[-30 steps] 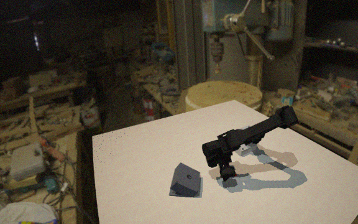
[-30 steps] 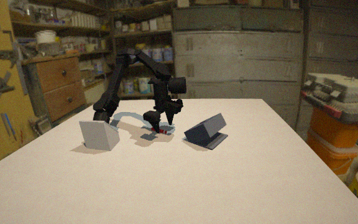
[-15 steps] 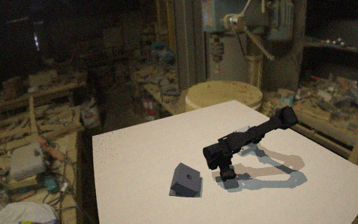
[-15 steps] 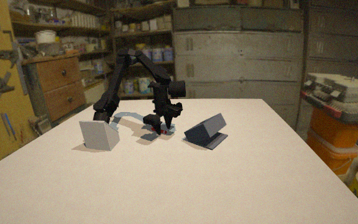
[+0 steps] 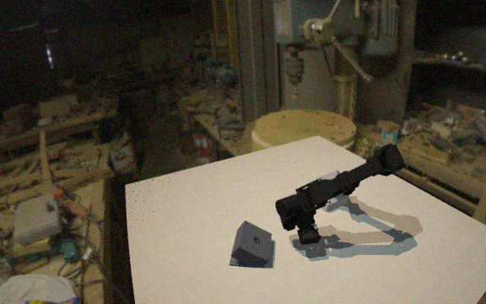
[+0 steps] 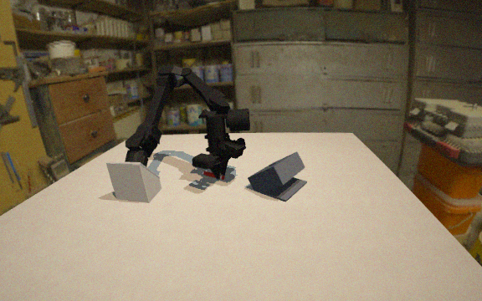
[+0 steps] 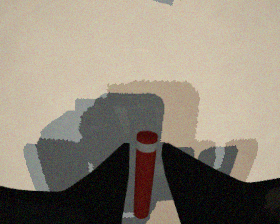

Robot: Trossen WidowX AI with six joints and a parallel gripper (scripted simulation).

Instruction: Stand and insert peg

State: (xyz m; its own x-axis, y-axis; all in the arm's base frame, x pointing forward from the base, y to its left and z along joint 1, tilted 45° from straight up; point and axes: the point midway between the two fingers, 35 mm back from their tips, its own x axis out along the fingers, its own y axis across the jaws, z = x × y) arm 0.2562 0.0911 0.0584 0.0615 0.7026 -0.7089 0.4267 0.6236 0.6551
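The red peg (image 7: 144, 175) (image 6: 209, 174) lies on the table, its white band near the end farther up the wrist view. The top view shows none of it. My gripper (image 7: 145, 148) (image 6: 217, 176) is down at the table with its fingers partly closed on either side of the peg. A narrow gap shows between the peg and each finger, so it is still open. The dark sloped panel (image 5: 246, 242) (image 6: 271, 177) stands a short way from the gripper, with its round hole (image 5: 256, 240) visible in the top view.
A light grey block (image 6: 128, 182) with a slanted side stands on the table, on the other side of the gripper from the panel in the exterior view. Shadows of the arm fall around the peg.
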